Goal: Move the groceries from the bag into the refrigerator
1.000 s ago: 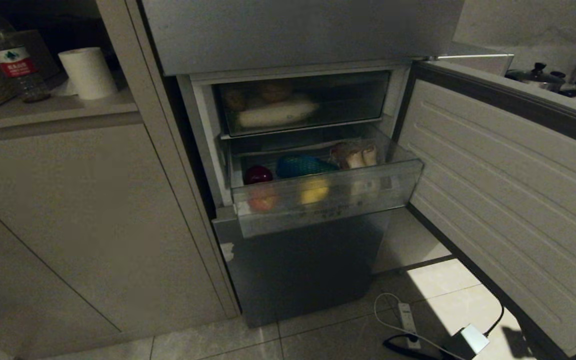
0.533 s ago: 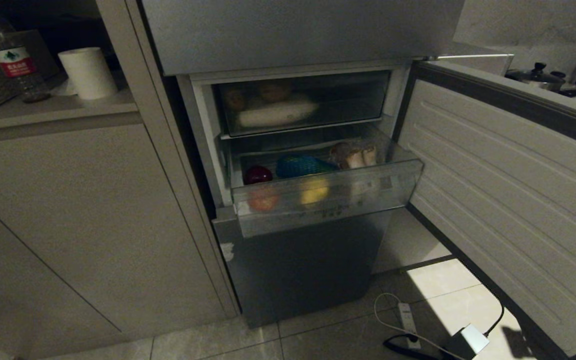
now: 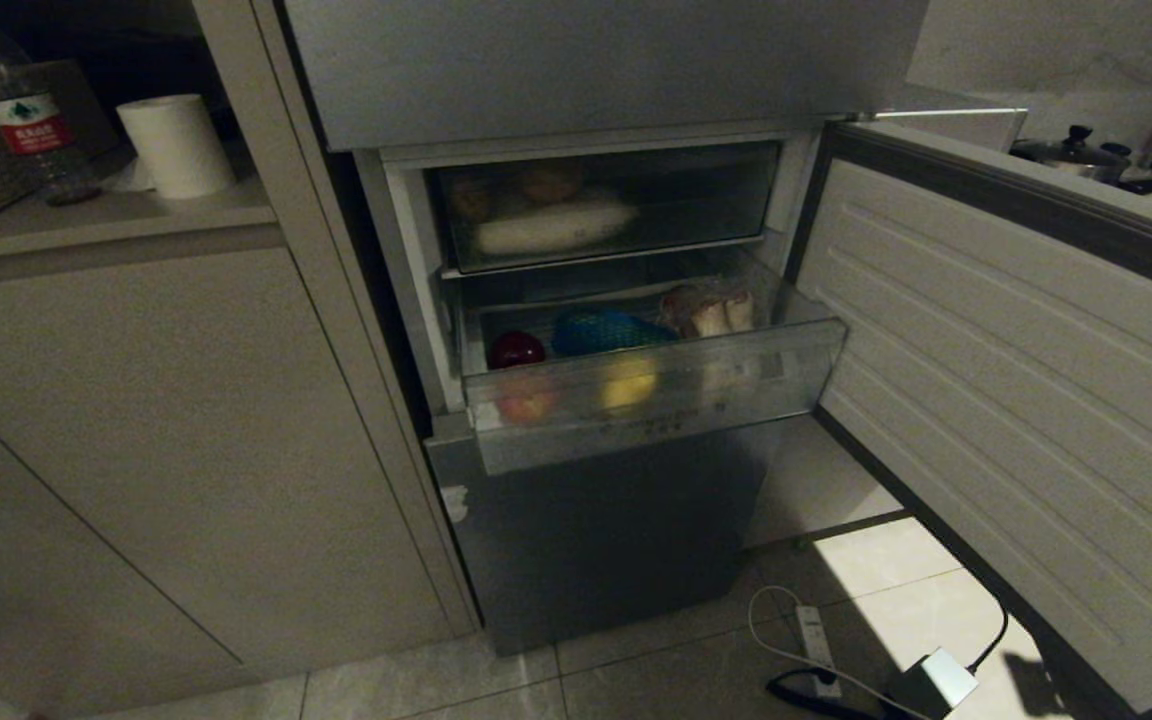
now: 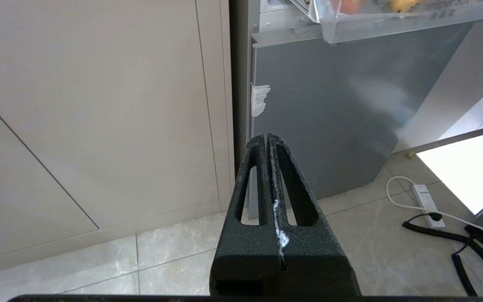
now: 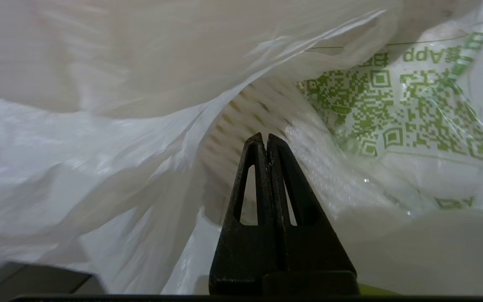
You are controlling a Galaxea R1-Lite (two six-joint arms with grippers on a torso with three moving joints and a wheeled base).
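Note:
The refrigerator [image 3: 606, 540] stands with its middle door [image 3: 1016, 400] swung open to the right. A clear drawer [image 3: 656, 410] is pulled out, holding groceries: a red apple [image 3: 517, 349], a blue-green netted item [image 3: 604, 331], beige lumps [image 3: 721, 308] and a yellow piece [image 3: 628, 382]. Neither arm shows in the head view. My right gripper [image 5: 265, 136] is shut, its tips among the folds of the white bag [image 5: 99, 147] with green print [image 5: 392, 109], close to a white foam-net wrap [image 5: 245, 113]. My left gripper [image 4: 266, 136] is shut and empty, low before the fridge's bottom door [image 4: 329, 117].
A water bottle with a red label [image 3: 21, 110] and a paper roll [image 3: 176, 145] stand on the shelf at left, above beige cabinet fronts [image 3: 186, 450]. A power strip [image 3: 816, 640] with cables lies on the floor tiles under the open door. A pot [image 3: 1076, 150] sits at far right.

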